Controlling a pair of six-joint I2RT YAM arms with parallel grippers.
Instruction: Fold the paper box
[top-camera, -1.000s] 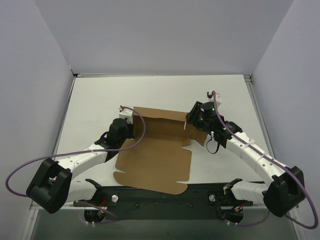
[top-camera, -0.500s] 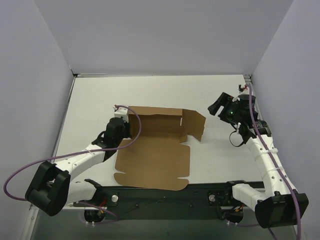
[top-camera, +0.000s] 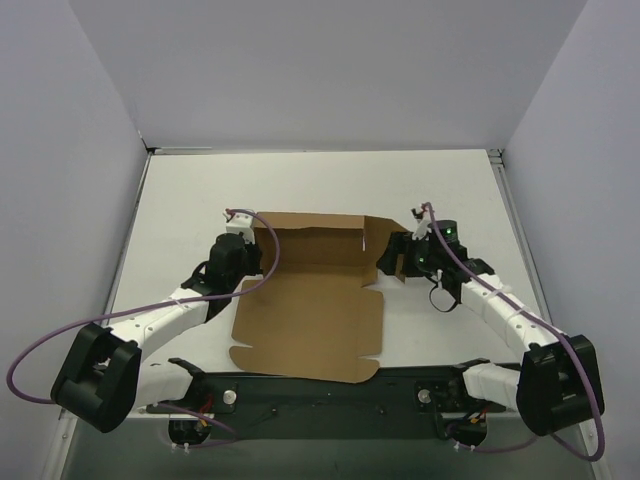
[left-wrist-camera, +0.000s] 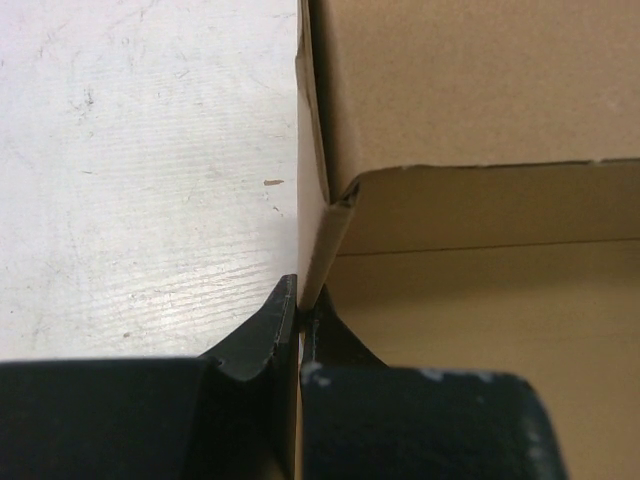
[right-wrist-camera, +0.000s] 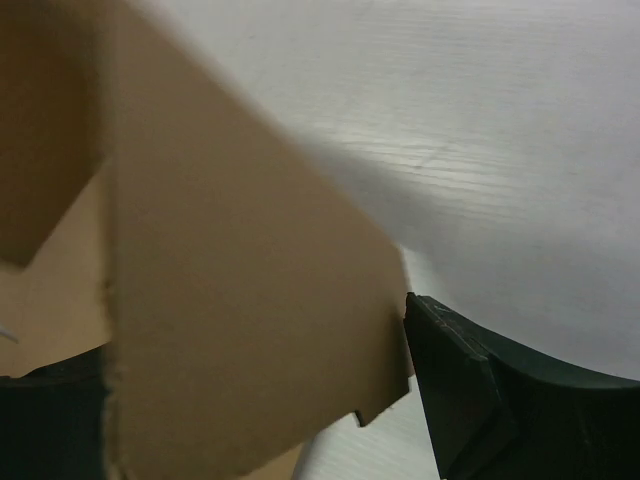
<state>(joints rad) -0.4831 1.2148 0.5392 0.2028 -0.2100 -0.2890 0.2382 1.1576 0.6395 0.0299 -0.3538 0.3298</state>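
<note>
1. Paper box (top-camera: 310, 305): brown die-cut cardboard, lying mid-table (top-camera: 450, 190) between the two arms. The rear wall and left wall stand up, and the broad lid panel lies flat towards the arm bases. It is only partly formed.
2. Left gripper (left-wrist-camera: 298, 300): closed tight on the edge of the box's upright left wall, which runs straight in between its fingertips. Compared with a second ago it has barely shifted, and it serves as the anchor.
3. Right gripper (top-camera: 397, 262): jaws spread wide and clamping nothing. The wrist view shows the right end flap (right-wrist-camera: 230, 330) standing between its two fingers (right-wrist-camera: 470, 390), seemingly just brushing the right one.
4. Change noted: a second ago the right gripper sat on this flap. Half a second ago it had let go and swung off towards the table's right edge, leaving the flap splayed outwards. It is now back at the flap, opened for a new hold.
5. Meaning for the task, as a judgement: this is a regrasp. The right side wall is not yet folded up, so the likely next step is to close on the flap and turn it inwards.
</note>
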